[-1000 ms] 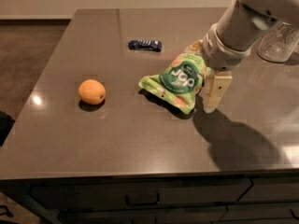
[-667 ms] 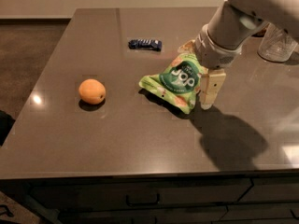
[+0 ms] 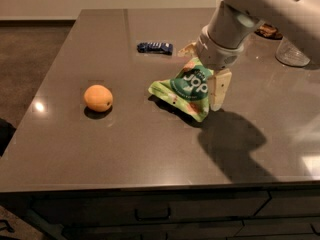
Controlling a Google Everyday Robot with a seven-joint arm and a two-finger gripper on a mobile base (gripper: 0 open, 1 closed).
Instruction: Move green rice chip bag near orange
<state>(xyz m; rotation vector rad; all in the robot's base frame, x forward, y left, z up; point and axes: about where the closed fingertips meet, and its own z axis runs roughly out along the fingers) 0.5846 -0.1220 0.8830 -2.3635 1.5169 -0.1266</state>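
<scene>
The green rice chip bag (image 3: 186,88) lies crinkled on the dark table (image 3: 150,149), right of centre, logo facing up. The orange (image 3: 98,98) sits on the table well to its left, with a wide gap between them. My gripper (image 3: 204,69) comes down from the upper right over the bag's right end. It is open, with one finger (image 3: 219,88) at the bag's near right side and the other (image 3: 187,49) behind the bag. The bag's top edge is hidden under the wrist.
A small dark blue wrapper (image 3: 155,47) lies behind the bag. A clear glass (image 3: 291,53) stands at the far right, partly behind the arm. The table's front edge runs along the bottom above drawers (image 3: 150,214).
The arm and gripper have shifted left and slightly down over the bag's right end. The bag and the orange have stayed where they were.
</scene>
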